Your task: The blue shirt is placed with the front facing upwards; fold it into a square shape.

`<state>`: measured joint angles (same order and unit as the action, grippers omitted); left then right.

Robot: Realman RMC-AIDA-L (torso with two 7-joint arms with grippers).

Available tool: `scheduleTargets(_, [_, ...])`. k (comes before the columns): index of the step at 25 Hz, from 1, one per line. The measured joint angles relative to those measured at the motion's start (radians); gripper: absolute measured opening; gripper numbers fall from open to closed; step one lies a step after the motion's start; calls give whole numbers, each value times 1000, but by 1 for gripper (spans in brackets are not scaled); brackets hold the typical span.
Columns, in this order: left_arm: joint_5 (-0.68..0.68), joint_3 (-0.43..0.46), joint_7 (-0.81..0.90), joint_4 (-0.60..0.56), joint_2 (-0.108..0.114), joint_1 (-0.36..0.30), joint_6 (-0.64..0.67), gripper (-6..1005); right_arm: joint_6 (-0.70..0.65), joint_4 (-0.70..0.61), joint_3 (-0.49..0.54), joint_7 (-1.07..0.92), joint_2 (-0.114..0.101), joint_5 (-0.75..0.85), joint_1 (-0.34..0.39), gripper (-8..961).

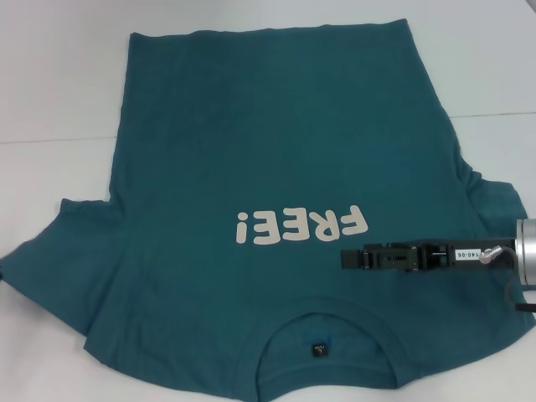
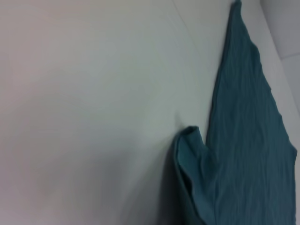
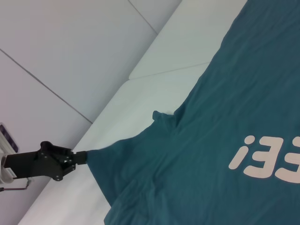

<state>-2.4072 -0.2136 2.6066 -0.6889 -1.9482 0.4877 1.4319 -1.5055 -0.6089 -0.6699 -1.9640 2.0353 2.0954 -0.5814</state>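
shirt, blue: short-sleeved t-shirt, spread flat and front up over most of the white table, neckline at the near edge, hem at the far edge. cream "free!" lettering on the chest, reading upside down in the head view; small dark tag inside the collar. sleeve on the robot's left fanned out toward the left edge, creased where it joins the body.

left gripper: at the table's left edge, fingers pressed together, pinching the tip of that sleeve.

right gripper: low over the chest just below the lettering, arm reaching in from the right edge; spread or closed cannot be told.
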Motion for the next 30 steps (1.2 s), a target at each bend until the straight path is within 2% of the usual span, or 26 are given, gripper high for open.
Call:
scheduleTargets(6, [47,25,-9,-23,0,-36,15,-2,-1,0,4,-1,0,0,0,944])
scheduleTargets(14, [76,37,-19,-30,-3,-46,33,-1,-2,0,4,-1,0,0,-3,944])
scheduleTargets(22, [189,39,-62,-63,-15,-75,136,-2,-3,0,12,-1,0,0,0,944])
scheduleTargets(30, [199,22,-78,-73,-18,-72,176,-1,4,0,14,-1,0,0,-1,944])
